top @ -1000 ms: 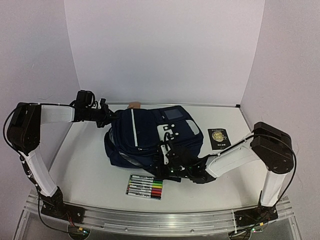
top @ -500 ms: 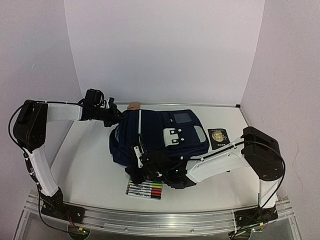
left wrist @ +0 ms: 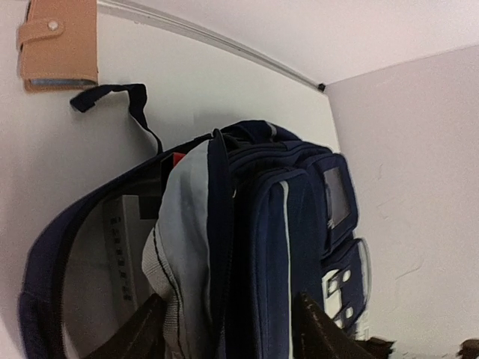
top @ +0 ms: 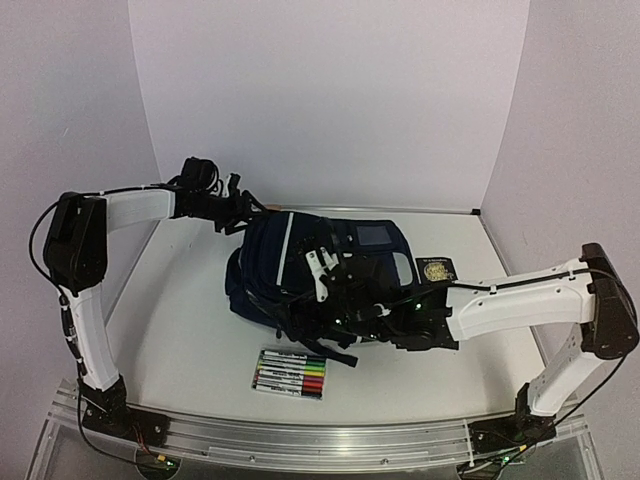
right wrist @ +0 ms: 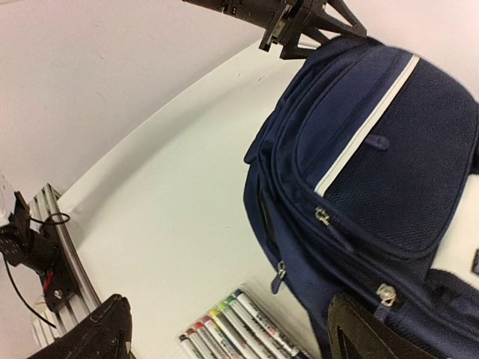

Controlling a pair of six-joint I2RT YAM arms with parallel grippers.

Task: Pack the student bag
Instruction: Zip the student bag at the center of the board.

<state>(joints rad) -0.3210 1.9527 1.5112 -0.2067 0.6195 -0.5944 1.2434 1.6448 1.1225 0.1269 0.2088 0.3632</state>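
Note:
The student bag (top: 262,262), a big navy backpack with white piping, lies in the middle of the table. My left gripper (top: 245,212) is at the bag's back left corner. Its jaws stand open on either side of the bag's top edge (left wrist: 269,224), not pressing on it. My right gripper (top: 312,290) hovers over the front of the bag, its jaws wide open and empty. In the right wrist view the bag (right wrist: 389,149) fills the right side, and its zip pulls hang down the near side.
A clear pack of coloured markers (top: 290,373) lies in front of the bag, and shows again between the right fingers (right wrist: 239,329). A black booklet with a gold emblem (top: 436,270) lies to the bag's right. A tan wallet (left wrist: 58,45) sits by the back wall.
Both grippers have opened. The right arm swung from beside the markers up over the bag. The left gripper moved right along the back, and the bag shifted right with it.

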